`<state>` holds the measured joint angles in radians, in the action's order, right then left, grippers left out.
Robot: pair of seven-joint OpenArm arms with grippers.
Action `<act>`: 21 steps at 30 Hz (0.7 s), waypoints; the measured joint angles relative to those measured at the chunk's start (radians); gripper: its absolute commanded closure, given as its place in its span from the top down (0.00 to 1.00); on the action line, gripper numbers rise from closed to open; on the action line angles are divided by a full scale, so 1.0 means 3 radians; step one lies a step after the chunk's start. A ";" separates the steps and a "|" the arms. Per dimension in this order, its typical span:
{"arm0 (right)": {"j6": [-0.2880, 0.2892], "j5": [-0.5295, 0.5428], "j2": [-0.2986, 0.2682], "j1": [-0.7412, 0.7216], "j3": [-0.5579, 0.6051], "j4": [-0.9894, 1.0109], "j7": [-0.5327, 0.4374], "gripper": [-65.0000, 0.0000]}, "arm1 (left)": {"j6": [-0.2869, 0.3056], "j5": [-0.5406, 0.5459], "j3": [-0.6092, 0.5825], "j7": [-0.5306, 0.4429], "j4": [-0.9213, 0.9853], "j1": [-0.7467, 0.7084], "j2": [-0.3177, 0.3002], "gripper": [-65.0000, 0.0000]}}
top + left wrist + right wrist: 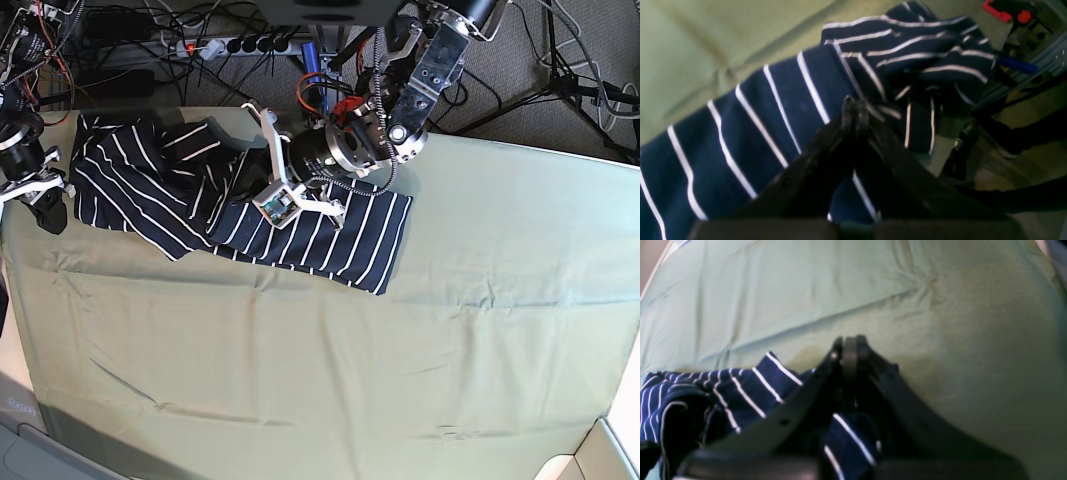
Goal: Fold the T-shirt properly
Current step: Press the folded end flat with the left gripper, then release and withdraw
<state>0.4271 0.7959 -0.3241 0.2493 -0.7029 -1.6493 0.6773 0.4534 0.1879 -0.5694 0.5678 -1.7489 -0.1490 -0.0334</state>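
The T-shirt (330, 235), navy with thin white stripes, lies at the back left of the olive table cloth (350, 370). Its right part is flat and its left part is bunched. In the left wrist view my left gripper (853, 110) is shut above the T-shirt (773, 126), with no fabric between its fingers. That arm's wrist (345, 145) hangs over the shirt's middle. My right gripper (848, 346) is shut on nothing, and sits at the shirt's far left end (45, 200).
A power strip (215, 45) and tangled cables lie behind the table's back edge. A red clamp (998, 11) sits at that edge. Tripod legs (560, 60) stand at the back right. A white bin corner (610, 450) shows at the front right.
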 measured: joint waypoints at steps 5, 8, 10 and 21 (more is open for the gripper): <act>0.0000 -0.0003 -0.0001 0.0000 -0.0076 0.0000 -0.0011 0.00 | -0.0001 -0.0013 0.0106 0.0080 -0.0001 0.0123 -0.0050 0.00; -0.0001 -0.0027 -0.0022 0.0000 -0.0183 0.0000 -0.0010 0.10 | 0.0000 0.0177 0.0195 0.0150 -0.0006 0.0158 -0.0140 0.00; -0.0004 -0.0025 -0.0036 0.0000 -0.0257 0.0000 -0.0009 0.25 | 0.0008 0.0291 0.0254 0.0184 -0.0071 0.0155 -0.0220 0.00; -0.0004 0.0027 -0.0090 0.0398 -0.0278 0.0034 0.0201 0.67 | 0.0011 0.0387 0.0479 0.0249 -0.0324 0.0156 -0.0477 0.00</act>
<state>0.4259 0.8040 -0.3511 0.3687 -0.7864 -1.6390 0.7376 0.4568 0.3038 -0.4255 0.6426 -1.8462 -0.1020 -0.1764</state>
